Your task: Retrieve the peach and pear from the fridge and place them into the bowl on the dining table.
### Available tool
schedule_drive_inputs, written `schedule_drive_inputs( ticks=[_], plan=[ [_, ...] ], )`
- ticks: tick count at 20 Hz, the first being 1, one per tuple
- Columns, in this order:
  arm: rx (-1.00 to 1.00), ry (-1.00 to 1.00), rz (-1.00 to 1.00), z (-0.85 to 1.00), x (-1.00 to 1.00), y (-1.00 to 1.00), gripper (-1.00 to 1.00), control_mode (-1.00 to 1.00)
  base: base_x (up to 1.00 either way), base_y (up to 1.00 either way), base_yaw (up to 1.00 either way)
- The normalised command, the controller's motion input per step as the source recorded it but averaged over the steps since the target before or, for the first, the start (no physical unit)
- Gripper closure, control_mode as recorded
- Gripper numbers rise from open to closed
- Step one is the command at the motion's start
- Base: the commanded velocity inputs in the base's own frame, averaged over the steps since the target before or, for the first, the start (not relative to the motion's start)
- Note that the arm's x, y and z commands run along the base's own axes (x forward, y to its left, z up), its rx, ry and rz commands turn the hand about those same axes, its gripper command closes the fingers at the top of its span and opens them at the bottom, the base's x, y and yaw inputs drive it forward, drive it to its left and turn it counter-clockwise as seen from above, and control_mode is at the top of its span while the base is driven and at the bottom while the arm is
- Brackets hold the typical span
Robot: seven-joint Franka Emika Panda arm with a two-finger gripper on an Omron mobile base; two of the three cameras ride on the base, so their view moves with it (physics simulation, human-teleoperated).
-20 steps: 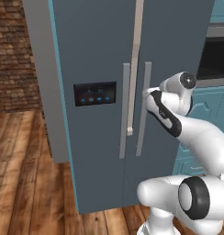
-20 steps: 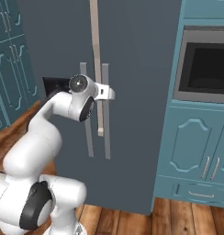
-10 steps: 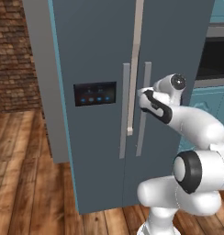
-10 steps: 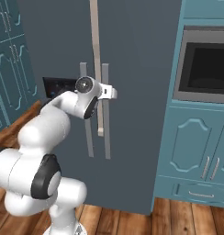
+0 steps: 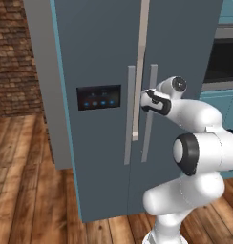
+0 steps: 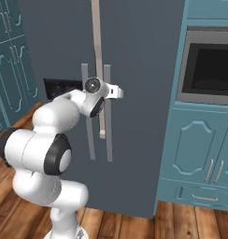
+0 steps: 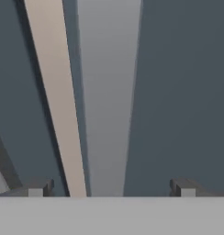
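I am looking at the tall slate-grey fridge [image 5: 104, 52], which stands shut, its two doors meeting at a central seam. On the left door sits a black panel with small blue lights [image 5: 99, 97]. Three long pale grey bar handles run vertically beside the seam: a tall one [image 5: 140, 71] reaching up out of the top of the picture, and two shorter ones [image 5: 129, 114] flanking it lower down. The white arm's two-finger gripper [image 6: 117, 92] is raised to handle height, right up against the shorter right-hand bar [image 6: 107, 112] in the right base view. In the hand view, the two dark fingertips [image 7: 183, 187] stand wide apart at the bottom edge, with a pale grey bar handle [image 7: 107, 101] running upward between them and a beige-lit bar [image 7: 56, 101] just to its left; nothing is clamped, and I cannot tell whether either tip touches the bar. To the fridge's right stand teal cabinets [image 6: 200, 154] with a dark built-in oven [image 6: 210, 65] above them. To the left is a brick wall [image 5: 15, 57]; the floor is brown wooden planks [image 5: 27, 190].
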Motion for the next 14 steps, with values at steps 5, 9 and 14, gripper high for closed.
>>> schedule_drive_inputs(
  ticks=[5,9,14],
  plan=[
    [0.0,0.0,0.0,-0.08,0.48,-0.11,-1.0,-1.0,0.0,0.0,0.0],
    [0.0,0.0,0.0,-0.27,0.51,0.0,-1.0,-1.0,0.0,0.0,0.0],
    [0.0,0.0,0.0,-0.27,0.59,0.0,-1.0,-1.0,0.0,0.0,0.0]
  ],
)
